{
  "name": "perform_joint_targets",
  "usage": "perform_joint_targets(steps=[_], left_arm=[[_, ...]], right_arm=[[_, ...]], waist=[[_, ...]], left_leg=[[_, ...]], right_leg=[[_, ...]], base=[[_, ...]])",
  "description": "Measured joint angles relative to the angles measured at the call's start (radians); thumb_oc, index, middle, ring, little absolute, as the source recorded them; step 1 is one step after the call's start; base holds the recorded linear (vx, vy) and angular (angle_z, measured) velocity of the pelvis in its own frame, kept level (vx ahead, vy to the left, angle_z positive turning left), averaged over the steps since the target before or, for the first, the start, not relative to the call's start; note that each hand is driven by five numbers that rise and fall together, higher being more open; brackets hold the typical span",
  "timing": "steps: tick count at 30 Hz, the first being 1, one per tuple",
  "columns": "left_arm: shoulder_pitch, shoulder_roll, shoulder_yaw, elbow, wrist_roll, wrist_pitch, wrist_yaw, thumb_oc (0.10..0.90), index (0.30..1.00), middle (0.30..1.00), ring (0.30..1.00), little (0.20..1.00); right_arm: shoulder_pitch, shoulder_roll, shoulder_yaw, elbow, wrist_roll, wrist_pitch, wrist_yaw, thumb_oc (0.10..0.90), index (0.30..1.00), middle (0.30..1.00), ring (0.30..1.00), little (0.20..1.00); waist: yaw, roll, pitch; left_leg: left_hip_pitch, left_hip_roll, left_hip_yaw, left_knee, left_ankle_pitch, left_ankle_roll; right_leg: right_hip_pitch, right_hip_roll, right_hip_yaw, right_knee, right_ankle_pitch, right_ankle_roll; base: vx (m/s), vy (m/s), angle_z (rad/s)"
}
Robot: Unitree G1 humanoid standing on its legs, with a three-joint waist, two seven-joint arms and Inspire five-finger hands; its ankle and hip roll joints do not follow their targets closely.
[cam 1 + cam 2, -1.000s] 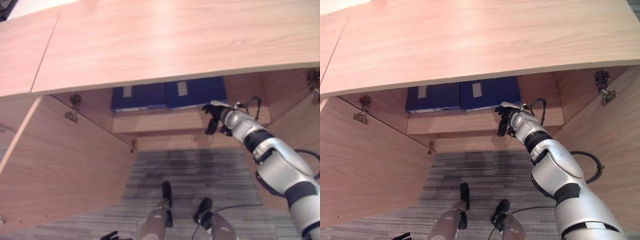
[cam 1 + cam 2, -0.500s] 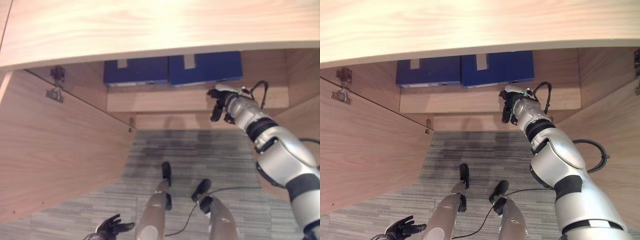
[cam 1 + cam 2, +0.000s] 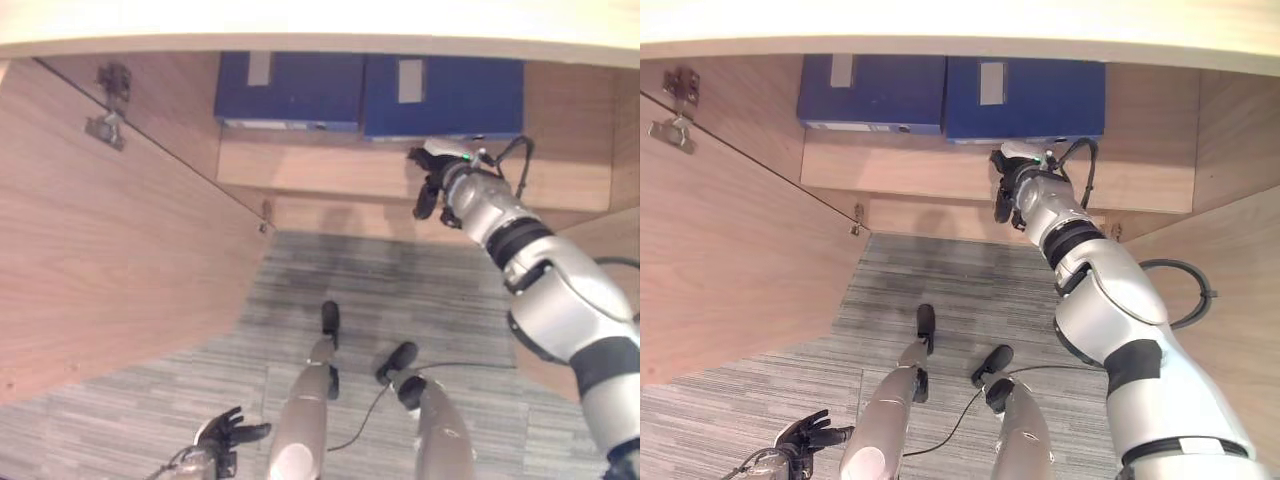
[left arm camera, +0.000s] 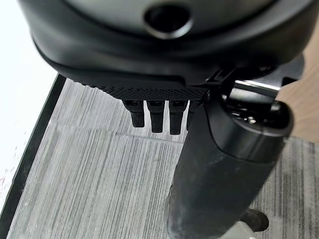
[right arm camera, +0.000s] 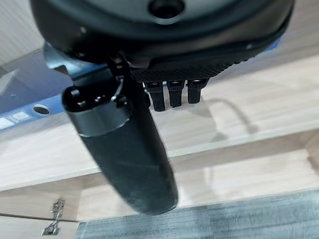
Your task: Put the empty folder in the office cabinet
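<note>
Right hand [image 3: 434, 180] relaxed, empty — just below blue folder [image 3: 443, 97].

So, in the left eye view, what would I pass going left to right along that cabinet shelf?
Open cabinet door → left blue folder → right blue folder → the robot's right hand, just below that folder's front edge.

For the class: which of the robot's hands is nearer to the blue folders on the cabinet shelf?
The right. The right hand is at the shelf edge just below the blue folders, holding nothing. The left hand hangs low over the carpet, far from the cabinet.
</note>
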Motion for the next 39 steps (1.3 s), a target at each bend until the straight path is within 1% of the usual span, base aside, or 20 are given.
perform_joint_targets(steps=[2, 6, 8, 12, 17, 21, 26, 34, 35, 39], left_arm=[[-0.011, 0.000, -0.003, 0.000, 0.000, 0.000, 0.000, 0.800, 0.900, 0.900, 0.900, 0.900], [-0.022, 0.001, -0.004, -0.001, -0.001, -0.004, 0.017, 0.800, 0.900, 0.900, 0.900, 0.900], [-0.022, 0.001, -0.008, 0.000, -0.001, -0.003, 0.023, 0.800, 0.900, 0.900, 0.900, 0.900], [-0.025, 0.001, -0.016, 0.000, -0.001, -0.002, 0.037, 0.800, 0.900, 0.900, 0.900, 0.900], [-0.027, 0.001, -0.020, 0.000, -0.002, -0.003, 0.038, 0.800, 0.900, 0.900, 0.900, 0.900], [-0.031, 0.001, -0.025, 0.000, -0.026, -0.005, 0.045, 0.800, 0.900, 0.900, 0.900, 0.900], [-0.051, 0.003, -0.038, -0.002, -0.040, -0.009, 0.060, 0.800, 0.900, 0.900, 0.900, 0.900], [-0.051, 0.004, -0.037, -0.004, -0.039, -0.007, 0.062, 0.800, 0.900, 0.900, 0.900, 0.900], [-0.051, 0.005, -0.036, -0.005, -0.039, -0.007, 0.062, 0.800, 0.900, 0.900, 0.900, 0.900], [-0.052, 0.006, -0.036, -0.006, -0.039, -0.008, 0.062, 0.800, 0.900, 0.900, 0.900, 0.900]], right_arm=[[-0.010, 0.006, 0.000, 0.020, 0.008, 0.001, -0.001, 0.800, 0.900, 0.900, 0.900, 0.900], [-0.025, 0.000, 0.000, 0.025, 0.011, 0.012, -0.015, 0.800, 0.900, 0.900, 0.900, 0.900], [-0.052, 0.008, 0.004, 0.060, 0.028, 0.018, -0.035, 0.800, 0.900, 0.900, 0.900, 0.900], [-0.099, 0.003, 0.006, 0.092, 0.039, 0.023, -0.054, 0.800, 0.900, 0.900, 0.900, 0.900], [-0.144, -0.004, 0.005, 0.117, 0.051, 0.027, -0.086, 0.800, 0.900, 0.900, 0.900, 0.900], [-0.161, -0.015, -0.002, 0.140, 0.106, 0.029, -0.113, 0.800, 0.900, 0.900, 0.900, 0.900], [-0.162, -0.035, 0.001, 0.141, 0.106, 0.025, -0.128, 0.800, 0.900, 0.900, 0.900, 0.900], [-0.168, -0.044, 0.014, 0.141, 0.103, 0.026, -0.131, 0.800, 0.900, 0.900, 0.900, 0.900], [-0.168, -0.043, 0.042, 0.138, 0.087, 0.025, -0.131, 0.800, 0.900, 0.900, 0.900, 0.900], [-0.168, -0.042, 0.061, 0.133, 0.029, 0.025, -0.130, 0.800, 0.900, 0.900, 0.900, 0.900]], waist=[[0.003, -0.005, 0.003], [0.007, -0.006, 0.004], [0.014, -0.008, 0.009], [0.017, -0.017, 0.015], [0.019, -0.019, 0.036], [0.033, -0.019, 0.036], [0.035, -0.019, 0.036], [0.041, -0.017, 0.035], [0.041, -0.016, 0.034], [0.042, -0.014, 0.033]], left_leg=[[-0.005, 0.000, -0.007, 0.001, -0.003, -0.002], [-0.030, 0.001, -0.031, 0.008, -0.005, -0.003], [-0.041, 0.002, -0.036, 0.009, -0.004, -0.003], [-0.068, 0.005, -0.050, 0.010, 0.005, -0.007], [-0.082, 0.004, -0.063, 0.008, 0.008, -0.008], [-0.089, 0.004, -0.067, 0.003, 0.021, -0.009], [-0.100, 0.008, -0.082, -0.013, 0.024, -0.014], [-0.100, 0.007, -0.079, -0.030, 0.035, -0.011], [-0.100, 0.007, -0.079, -0.030, 0.035, -0.012], [-0.099, 0.007, -0.078, -0.030, 0.037, -0.012]], right_leg=[[0.000, 0.000, -0.005, 0.000, -0.002, 0.003], [-0.007, 0.001, -0.028, -0.001, -0.008, 0.005], [-0.016, 0.002, -0.031, 0.001, -0.009, 0.004], [-0.032, 0.002, -0.050, 0.004, -0.013, -0.004], [-0.039, 0.001, -0.063, 0.008, -0.012, -0.012], [-0.046, 0.002, -0.067, 0.003, -0.013, -0.013], [-0.051, 0.008, -0.083, -0.002, -0.016, -0.009], [-0.060, 0.008, -0.083, -0.004, -0.012, -0.012], [-0.060, 0.008, -0.083, -0.004, -0.012, -0.012], [-0.060, 0.008, -0.083, -0.003, -0.007, -0.020]], base=[[0.00, -0.009, 0.06], [0.00, -0.008, 0.12], [0.01, -0.002, 0.02], [0.01, 0.005, 0.09], [0.01, 0.016, 0.07], [0.00, 0.004, 0.01], [0.01, 0.008, 0.04], [0.00, 0.000, 0.00], [0.00, 0.000, 0.00], [0.00, 0.000, 0.00]])
